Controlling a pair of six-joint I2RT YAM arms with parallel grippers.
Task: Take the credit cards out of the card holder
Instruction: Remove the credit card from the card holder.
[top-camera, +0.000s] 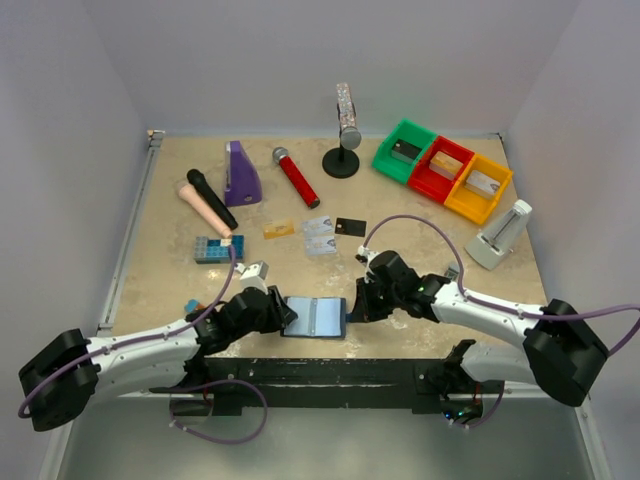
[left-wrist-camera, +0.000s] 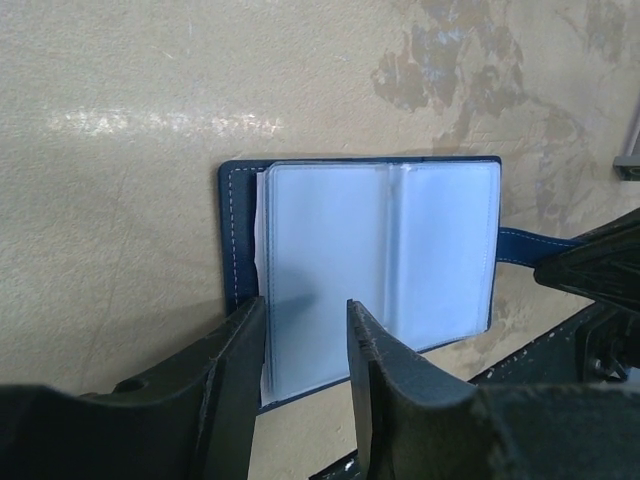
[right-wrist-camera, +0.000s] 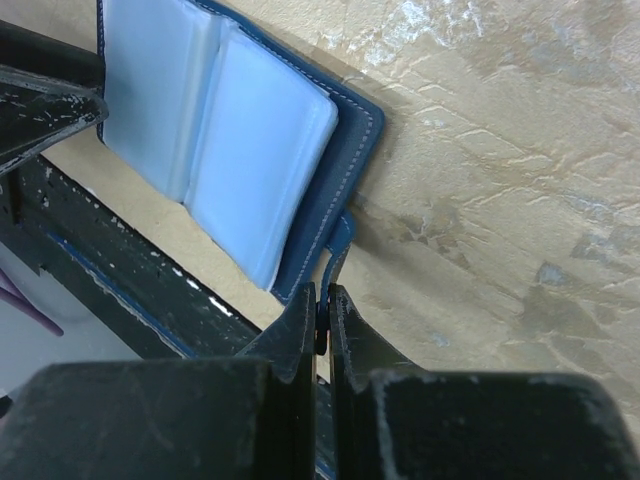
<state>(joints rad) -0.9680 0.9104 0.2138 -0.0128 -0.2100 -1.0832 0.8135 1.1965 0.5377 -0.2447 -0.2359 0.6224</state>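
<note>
- Table (top-camera: 420, 250) – a mottled tan top with pale walls round it. Both arms reach in from the near edge.
- Left arm (top-camera: 140, 350) and right arm (top-camera: 490, 305) – they bend inward and meet at the near middle of the table, one on each side of the card holder.
- Three bins (top-camera: 442, 168) – green, red and yellow in a slanted row at the far right, well apart from the arms.
- Card holder (top-camera: 314, 316) – it lies open and flat just beyond the near edge, between the two grippers. Its pale blue-grey pocket pages (left-wrist-camera: 380, 250) face up inside the navy cover.
- Left gripper (left-wrist-camera: 305, 310) – its jaws stand partway apart at the holder's left end, with the edge of a pocket page showing in the gap. I cannot tell whether the fingers press on it.
- Right gripper (right-wrist-camera: 322, 300) – its jaws are closed tight on the snap tab (right-wrist-camera: 335, 250), pinching the card holder at its right end.
- Credit cards (top-camera: 318, 226) – four lie loose on the table beyond the holder, near one another: an orange-gold one on the left, two pale ones in the middle and a black one on the right.
</note>
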